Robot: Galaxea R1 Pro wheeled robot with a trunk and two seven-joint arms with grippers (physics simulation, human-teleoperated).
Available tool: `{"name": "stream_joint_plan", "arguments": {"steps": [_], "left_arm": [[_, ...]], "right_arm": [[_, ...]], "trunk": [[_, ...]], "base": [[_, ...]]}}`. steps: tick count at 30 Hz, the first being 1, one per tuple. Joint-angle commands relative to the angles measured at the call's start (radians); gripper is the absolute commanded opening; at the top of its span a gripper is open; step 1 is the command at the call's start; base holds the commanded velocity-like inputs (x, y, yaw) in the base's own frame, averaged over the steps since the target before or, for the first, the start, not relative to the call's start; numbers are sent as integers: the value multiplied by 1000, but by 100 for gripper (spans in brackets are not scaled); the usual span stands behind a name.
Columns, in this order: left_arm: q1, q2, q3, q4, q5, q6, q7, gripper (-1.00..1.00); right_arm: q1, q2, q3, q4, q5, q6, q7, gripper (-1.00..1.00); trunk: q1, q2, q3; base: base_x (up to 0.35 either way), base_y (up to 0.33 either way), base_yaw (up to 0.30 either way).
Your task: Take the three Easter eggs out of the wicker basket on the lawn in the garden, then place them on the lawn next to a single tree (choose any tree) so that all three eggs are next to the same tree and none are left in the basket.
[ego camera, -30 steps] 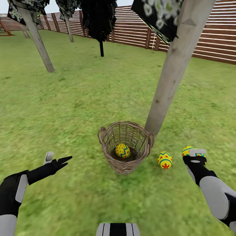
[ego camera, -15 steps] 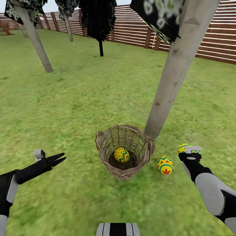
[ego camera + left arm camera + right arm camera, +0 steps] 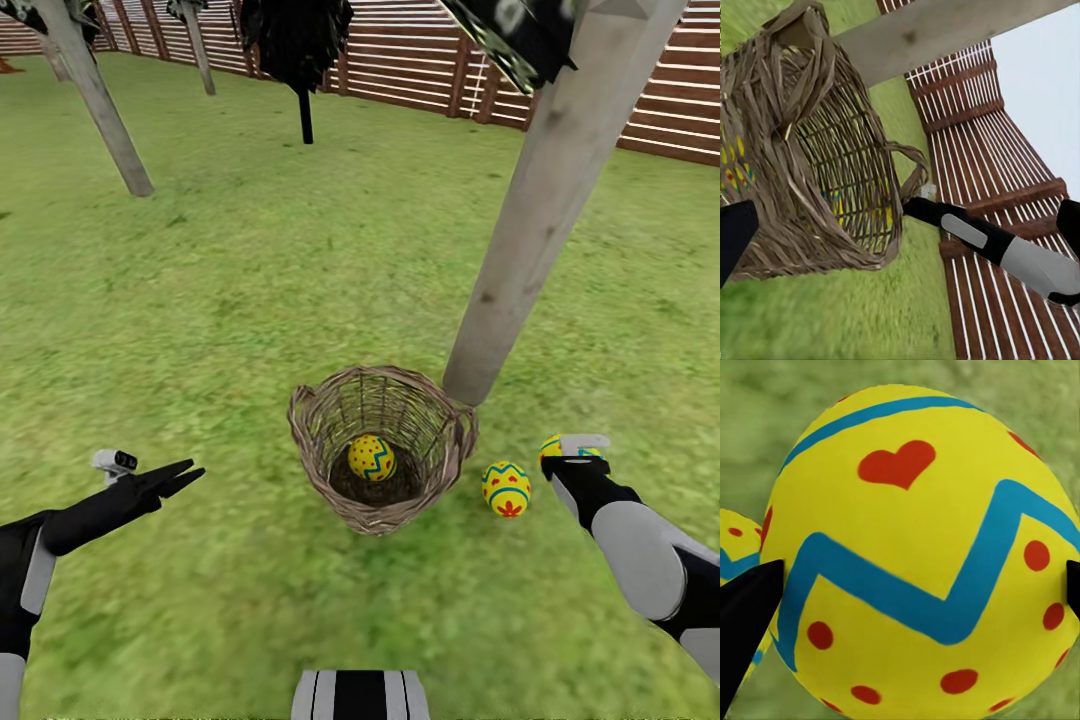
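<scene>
Your right gripper (image 3: 577, 447) clasped egg (image 3: 922, 555) by trunk (image 3: 540, 220); dropped, it could roll. Left gripper (image 3: 165, 478) spread, empty; basket (image 3: 330, 480) held last egg (image 3: 371, 458).

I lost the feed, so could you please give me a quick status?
Right gripper shut on yellow patterned egg by pale tree trunk. Left gripper open, free. One egg in wicker basket. Nothing blocking.

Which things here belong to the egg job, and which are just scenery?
Job: egg in wicker basket; wicker basket; flower-marked egg on the lawn; egg at right gripper; near tree trunk; right gripper.
Scenery: slat fence; black-foliaged tree; far trunk.
</scene>
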Motion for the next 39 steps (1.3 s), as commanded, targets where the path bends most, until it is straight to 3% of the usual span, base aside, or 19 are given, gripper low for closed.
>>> {"name": "stream_joint_plan", "arguments": {"steps": [1, 8, 21, 39], "left_arm": [[0, 0, 0, -4, 0, 11, -4, 100], [0, -1, -2, -8, -2, 14, -4, 100], [0, -15, 1, 5, 0, 9, -2, 100], [0, -17, 0, -3, -2, 9, -2, 100]], "right_arm": [[-15, 0, -3, 19, 11, 14, -1, -100], [-29, 0, 0, 42, 33, 22, -1, -100], [-29, -3, 0, 29, 32, 20, -45, -100], [-27, -3, 0, 26, 35, -26, -72, -100]], "trunk": [[0, -1, -5], [3, -2, -32], [3, -2, -32], [11, -6, -101]], "base": [[0, 0, 0], [0, 0, 0], [109, -31, 0], [0, 0, 0]]}}
